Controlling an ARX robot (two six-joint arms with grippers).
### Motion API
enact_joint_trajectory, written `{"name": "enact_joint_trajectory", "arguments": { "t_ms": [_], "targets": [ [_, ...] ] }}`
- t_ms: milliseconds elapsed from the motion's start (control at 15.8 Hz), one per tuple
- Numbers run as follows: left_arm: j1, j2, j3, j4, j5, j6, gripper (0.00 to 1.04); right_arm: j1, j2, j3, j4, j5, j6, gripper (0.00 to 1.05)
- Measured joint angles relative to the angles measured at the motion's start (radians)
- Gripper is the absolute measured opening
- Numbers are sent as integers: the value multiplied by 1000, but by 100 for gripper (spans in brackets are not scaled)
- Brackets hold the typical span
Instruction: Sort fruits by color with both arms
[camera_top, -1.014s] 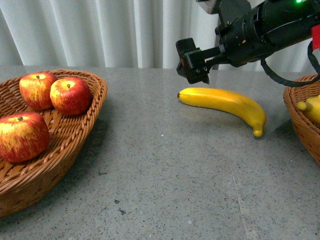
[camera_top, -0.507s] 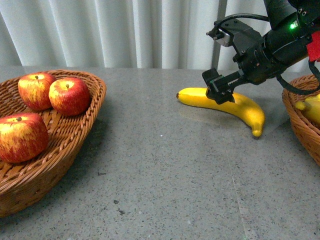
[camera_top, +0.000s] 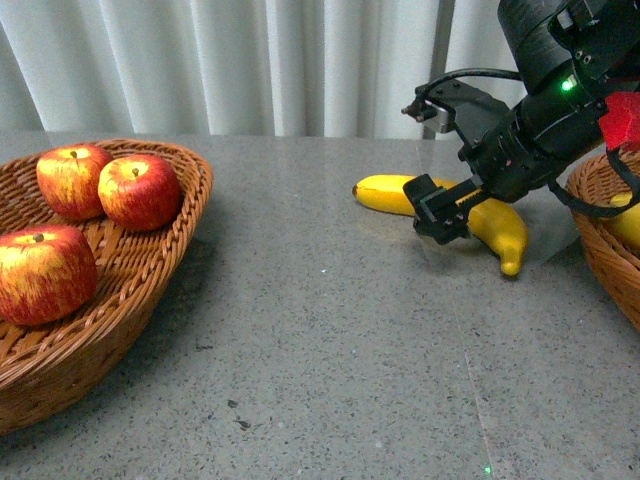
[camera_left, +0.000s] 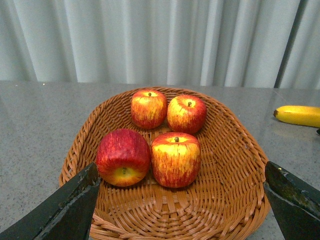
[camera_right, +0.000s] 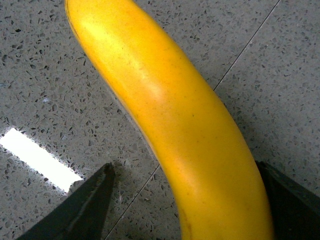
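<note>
- Sitting at far left of front view: wicker basket (camera_top: 150, 270) w/ three apples (camera_top: 138, 192) visible there; left wrist cam shows four inside.
- L gripper (camera_left: 180, 200) — above basket's near rim, jaws spread wide, nothing between them.
- Banana (camera_top: 500, 225) lies flat on stone table (camera_top: 330, 350), centre-right, brown tip toward left.
- R gripper (camera_top: 440, 212) low over banana's mid-section, fingers (camera_right: 82, 210) open, one each side — contact can't tell.
- Second basket (camera_top: 605, 250) at right edge, yellow fruit inside.
</note>
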Motion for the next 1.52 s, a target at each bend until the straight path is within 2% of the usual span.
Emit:
{"name": "enact_joint_trajectory", "arguments": {
  "t_ms": [253, 317, 570, 634, 697, 824, 887, 1014, 1140, 1267, 1394, 1521],
  "targets": [
    [0, 0, 0, 0, 0, 0, 98, 13, 6, 0, 21, 9, -8, 45],
    [0, 0, 0, 0, 0, 0, 98, 13, 6, -1, 37, 6, -3, 39],
    [0, 0, 0, 0, 0, 0, 98, 1, -2, -2, 136, -77, 91, 39],
    [0, 0, 0, 0, 0, 0, 98, -16, -23, -24, 219, -140, 145, 39],
    [0, 0, 0, 0, 0, 0, 98, -67, -138, -109, 387, -268, 277, 38],
    [0, 0, 0, 0, 0, 0, 98, -168, -327, -235, 542, -358, 418, 38],
    [0, 0, 0, 0, 0, 0, 98, -233, -410, -308, 550, -381, 433, 38],
    [0, 0, 0, 0, 0, 0, 98, -360, -498, -451, 496, -405, 397, 38],
    [0, 0, 0, 0, 0, 0, 98, -510, -564, -599, 420, -394, 245, 38],
    [0, 0, 0, 0, 0, 0, 98, -609, -642, -661, 376, -397, 115, 38],
    [0, 0, 0, 0, 0, 0, 98, -651, -701, -744, 310, -407, 19, 38],
    [0, 0, 0, 0, 0, 0, 98, -656, -765, -790, 230, -442, -16, 65]
  ]
}}
